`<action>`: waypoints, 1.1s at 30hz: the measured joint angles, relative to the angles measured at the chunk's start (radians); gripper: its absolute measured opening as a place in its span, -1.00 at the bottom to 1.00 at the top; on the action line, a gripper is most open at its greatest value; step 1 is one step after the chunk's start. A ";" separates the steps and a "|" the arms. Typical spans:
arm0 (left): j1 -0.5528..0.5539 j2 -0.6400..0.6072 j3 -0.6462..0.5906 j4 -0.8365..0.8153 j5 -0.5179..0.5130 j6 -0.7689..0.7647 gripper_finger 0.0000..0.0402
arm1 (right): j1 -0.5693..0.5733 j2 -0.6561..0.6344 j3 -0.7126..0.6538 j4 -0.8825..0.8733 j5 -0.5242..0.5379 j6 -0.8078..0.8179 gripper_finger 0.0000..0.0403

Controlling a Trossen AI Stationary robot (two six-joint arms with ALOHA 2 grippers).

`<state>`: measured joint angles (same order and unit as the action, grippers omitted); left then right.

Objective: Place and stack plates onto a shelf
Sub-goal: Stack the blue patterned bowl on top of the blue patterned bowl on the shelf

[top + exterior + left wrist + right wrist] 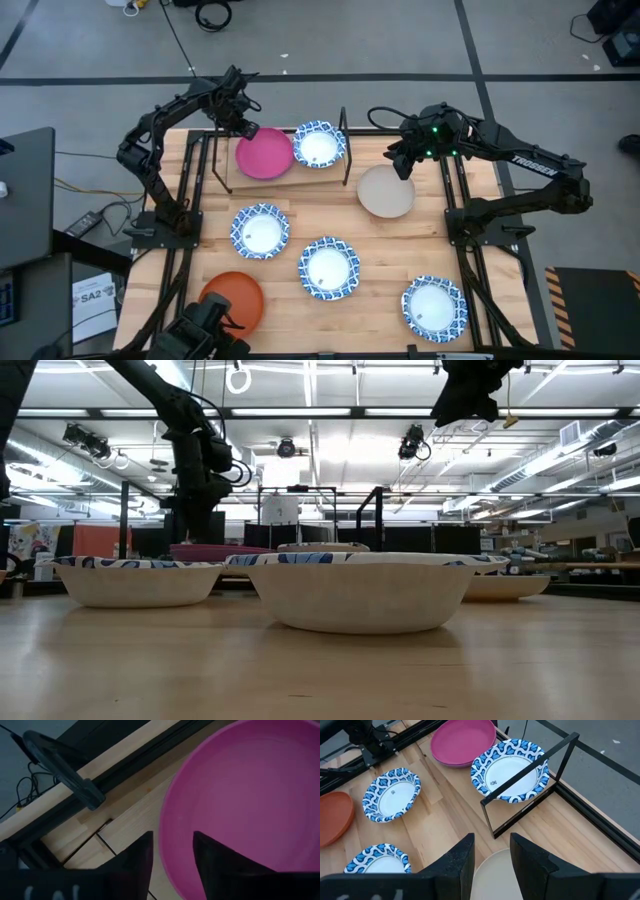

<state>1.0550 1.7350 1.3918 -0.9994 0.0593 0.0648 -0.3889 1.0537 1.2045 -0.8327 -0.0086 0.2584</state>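
High view: your left gripper (247,127) sat at the magenta plate (264,154) on the shelf (222,150), beside a blue-and-white plate (319,146); the right gripper (403,166) was over the beige plate (386,192), just off the shelf's end.

Low view: plates (348,590) blocked the shelf, so you couldn't judge clearance there.

Left wrist view: fingers (212,855) straddled the magenta rim, a gap showing; a hasty lift could drag it.

Right wrist view: fingers (462,857) were parted above the beige plate; the shelf's end frame (530,787) could snag it.
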 joint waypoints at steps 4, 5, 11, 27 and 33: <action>0.000 0.000 0.000 0.001 0.000 0.000 -0.24 | 0.000 0.000 0.000 0.000 0.000 0.000 -0.35; 0.000 0.000 0.000 0.002 0.000 0.000 -0.24 | 0.000 0.000 0.000 0.000 0.000 0.000 -0.35; 0.000 0.000 0.000 0.005 0.005 -0.001 -0.26 | 0.000 0.000 0.000 0.000 0.000 0.000 -0.35; -0.070 -0.093 0.000 0.006 0.032 0.008 -0.26 | 0.000 0.000 0.000 0.000 0.000 0.000 -0.35; -0.146 -0.153 0.000 0.005 0.032 0.011 -0.26 | 0.000 0.000 0.000 0.000 0.000 0.000 -0.35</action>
<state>0.9086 1.5822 1.3918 -0.9939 0.0914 0.0757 -0.3890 1.0537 1.2045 -0.8328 -0.0089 0.2585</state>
